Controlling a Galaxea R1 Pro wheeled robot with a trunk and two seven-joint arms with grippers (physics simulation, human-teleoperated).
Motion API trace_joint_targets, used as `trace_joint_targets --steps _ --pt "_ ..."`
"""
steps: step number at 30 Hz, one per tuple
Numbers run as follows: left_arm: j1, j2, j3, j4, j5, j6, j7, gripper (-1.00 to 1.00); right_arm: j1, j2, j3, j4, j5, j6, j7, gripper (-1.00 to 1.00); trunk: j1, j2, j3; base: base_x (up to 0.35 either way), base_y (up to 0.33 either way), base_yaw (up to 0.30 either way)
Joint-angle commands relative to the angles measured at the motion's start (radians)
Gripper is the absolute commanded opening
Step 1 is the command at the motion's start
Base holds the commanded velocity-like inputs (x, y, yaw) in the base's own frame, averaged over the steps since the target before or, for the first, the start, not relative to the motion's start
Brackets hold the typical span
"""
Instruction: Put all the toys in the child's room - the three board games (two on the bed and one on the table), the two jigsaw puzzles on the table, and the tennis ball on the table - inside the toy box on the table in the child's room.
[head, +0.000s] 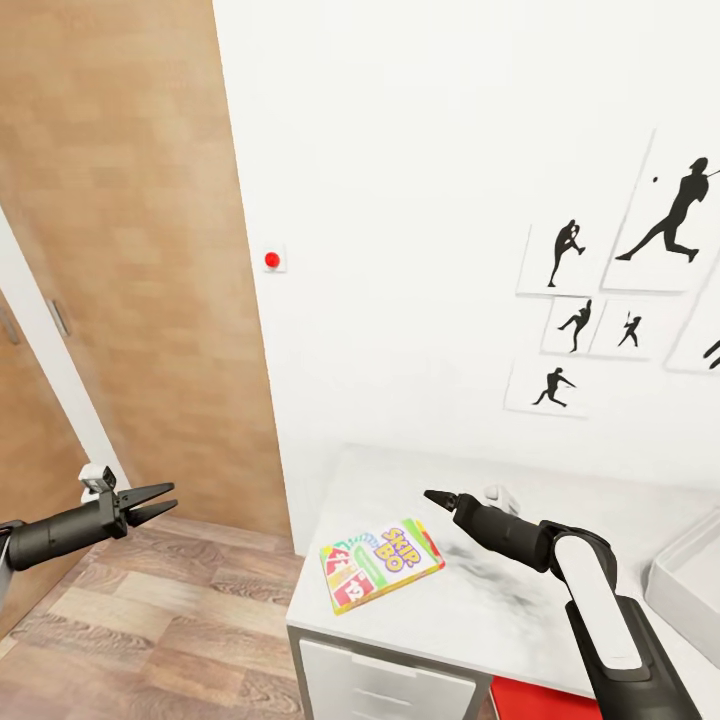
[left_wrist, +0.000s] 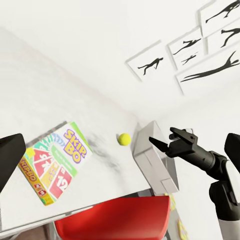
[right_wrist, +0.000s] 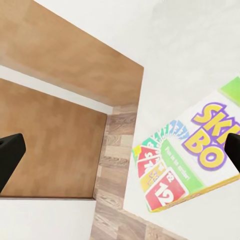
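A yellow-green-red Skip-Bo board game lies flat near the left end of the light-grey table. My right gripper hovers open just above and beyond it, holding nothing. The tennis ball rests on the table between the game and the toy box, a light-grey bin at the table's right. My left gripper is open and empty over the wood floor, left of the table.
A wooden door stands shut at the left beside the white wall with a red button. Baseball-player prints hang above the table. A red chair sits tucked under the table's front edge, near white drawer fronts.
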Motion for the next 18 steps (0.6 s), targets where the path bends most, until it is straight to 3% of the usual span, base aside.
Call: trace_joint_targets --steps 1,11,18 --pt "-0.001 0.0 0.0 0.0 -0.001 0.011 -0.004 1.0 -0.001 0.0 0.0 -0.001 -0.01 0.004 -0.01 1.0 0.001 -0.002 -0.002 0.012 0.007 0.0" --pt "-0.001 -0.001 -0.002 0.0 -0.002 0.009 -0.004 1.0 -0.003 -0.018 0.001 0.019 -0.012 0.012 0.002 1.0 0.001 -0.002 -0.002 0.002 0.001 -0.04" --pt "-0.001 -0.004 -0.004 0.0 -0.002 0.01 -0.004 1.0 -0.004 -0.022 -0.007 0.131 -0.02 0.019 0.025 1.0 0.001 -0.002 -0.002 0.0 0.0 -0.011"
